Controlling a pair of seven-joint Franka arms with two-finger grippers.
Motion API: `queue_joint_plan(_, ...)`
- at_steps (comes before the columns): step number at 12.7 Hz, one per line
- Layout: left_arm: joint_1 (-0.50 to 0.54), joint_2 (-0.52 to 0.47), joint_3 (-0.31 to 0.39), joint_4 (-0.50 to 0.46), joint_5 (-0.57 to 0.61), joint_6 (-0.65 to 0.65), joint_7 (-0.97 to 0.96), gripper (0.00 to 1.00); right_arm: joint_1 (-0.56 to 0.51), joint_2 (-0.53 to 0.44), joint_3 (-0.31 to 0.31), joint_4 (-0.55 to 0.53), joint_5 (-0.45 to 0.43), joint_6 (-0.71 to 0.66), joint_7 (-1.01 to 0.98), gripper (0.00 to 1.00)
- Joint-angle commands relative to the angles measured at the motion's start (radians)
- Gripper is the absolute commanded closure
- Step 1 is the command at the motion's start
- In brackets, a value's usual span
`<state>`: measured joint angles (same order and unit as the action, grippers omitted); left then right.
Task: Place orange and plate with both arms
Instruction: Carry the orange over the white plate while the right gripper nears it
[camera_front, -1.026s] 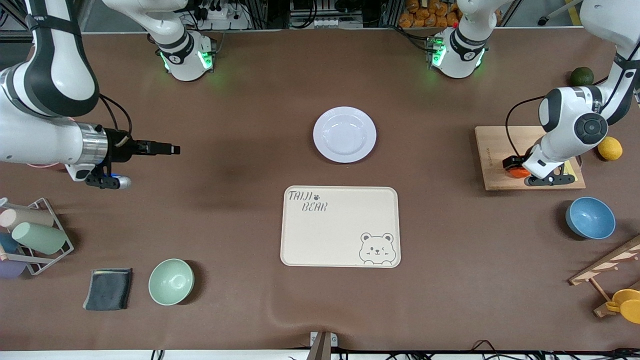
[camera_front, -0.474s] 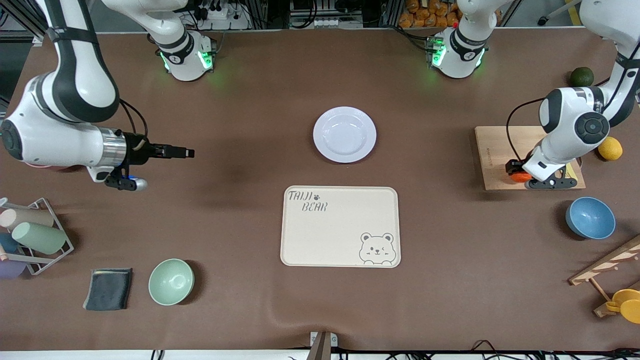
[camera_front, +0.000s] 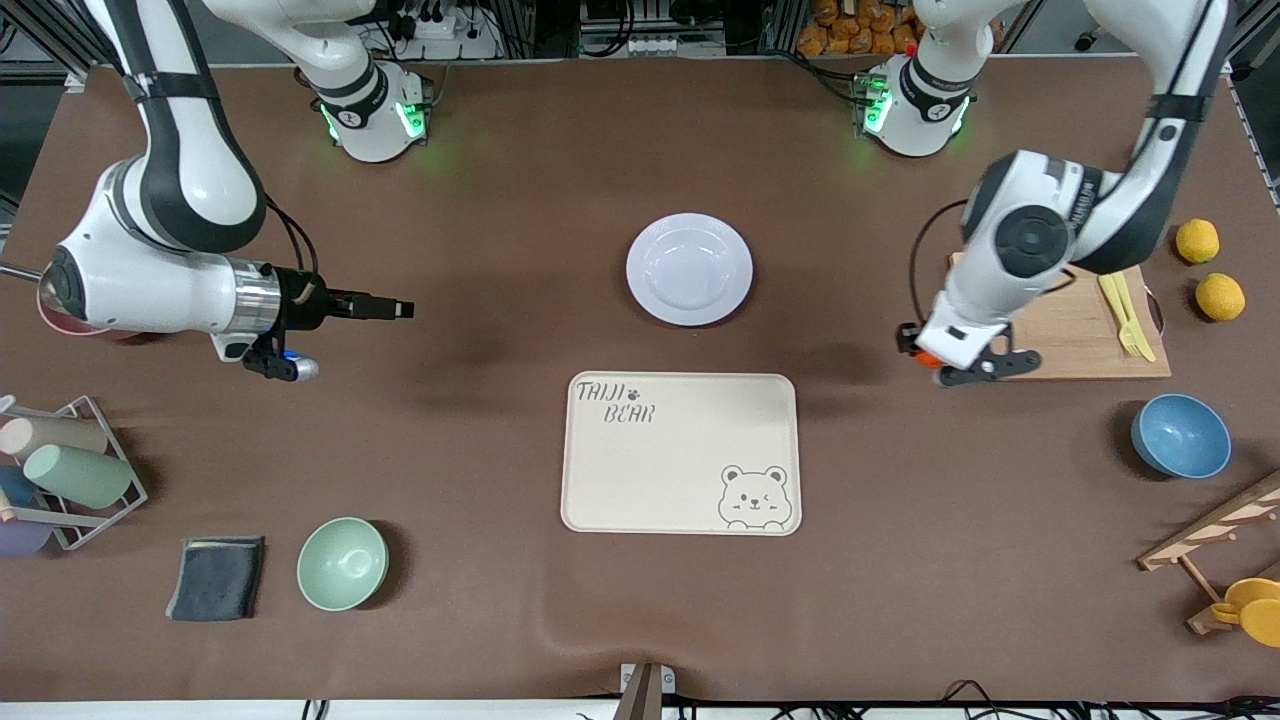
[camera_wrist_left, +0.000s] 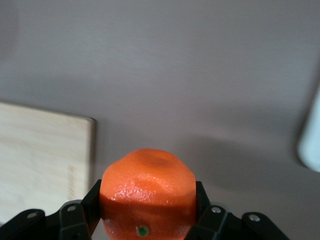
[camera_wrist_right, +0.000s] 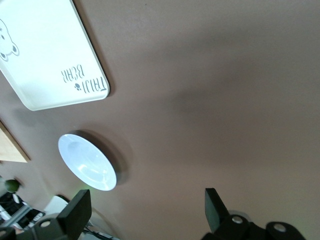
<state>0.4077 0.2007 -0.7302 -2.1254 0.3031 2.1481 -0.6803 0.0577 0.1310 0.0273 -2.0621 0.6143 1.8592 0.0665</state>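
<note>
The left gripper (camera_front: 922, 352) is clamped on the orange (camera_wrist_left: 148, 192), one finger pressed against each side of the fruit, and carries it in the air over bare table just off the edge of the cutting board (camera_front: 1070, 325), between the board and the tray (camera_front: 680, 453). The right gripper (camera_front: 385, 306) hangs over bare table toward the right arm's end, its jaws spread wide and holding nothing; in its wrist view the two fingers (camera_wrist_right: 216, 204) stand well apart with the plate (camera_wrist_right: 86, 161) ahead of them. The plate (camera_front: 689, 269) lies flat on the table, farther from the front camera than the tray and near it, untouched. The step in hand appears to be the transfer of the orange toward the middle of the table. Recommended practice: keep the grip firm, since a round fruit is likely to roll if it slips; carry it high enough to pass over the tray's raised edge; lower it until it rests on a surface before releasing. For the plate, the right gripper will probably need to take the rim from the side, because the shallow dish offers no other purchase. Keep the two arms apart as both converge on the middle of the table. Inventory: one orange, one plate, one tray, one cutting board, two lemons (camera_front: 1197, 241) beside the board, three bowls, namely one blue (camera_front: 1180, 436), one green and one pink, and one dark folded cloth (camera_front: 217, 577).
</note>
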Motion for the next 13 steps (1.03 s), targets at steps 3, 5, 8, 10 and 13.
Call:
queue_joint_plan(3, -0.197, 0.124, -0.018, 0.133, -0.055, -0.068, -0.278, 0.99, 0.076, -0.027, -0.006, -0.117, 0.145, 0.147, -0.051, 0.0)
queue_joint_plan(5, -0.297, 0.17, -0.018, 0.157, -0.061, -0.068, -0.399, 0.99, 0.129, -0.024, -0.006, -0.136, 0.165, 0.216, -0.065, 0.0)
queue_joint_plan(8, -0.421, 0.288, -0.018, 0.238, -0.059, -0.05, -0.597, 0.99, 0.146, -0.014, -0.006, -0.138, 0.209, 0.209, -0.144, 0.0)
queue_joint_plan(10, -0.504, 0.363, -0.012, 0.272, -0.041, -0.011, -0.694, 0.98, 0.148, -0.008, -0.006, -0.157, 0.234, 0.207, -0.238, 0.0)
queue_joint_plan(13, -0.556, 0.417, -0.011, 0.262, 0.005, 0.029, -0.796, 0.96, 0.162, 0.007, -0.006, -0.193, 0.345, 0.207, -0.351, 0.0)
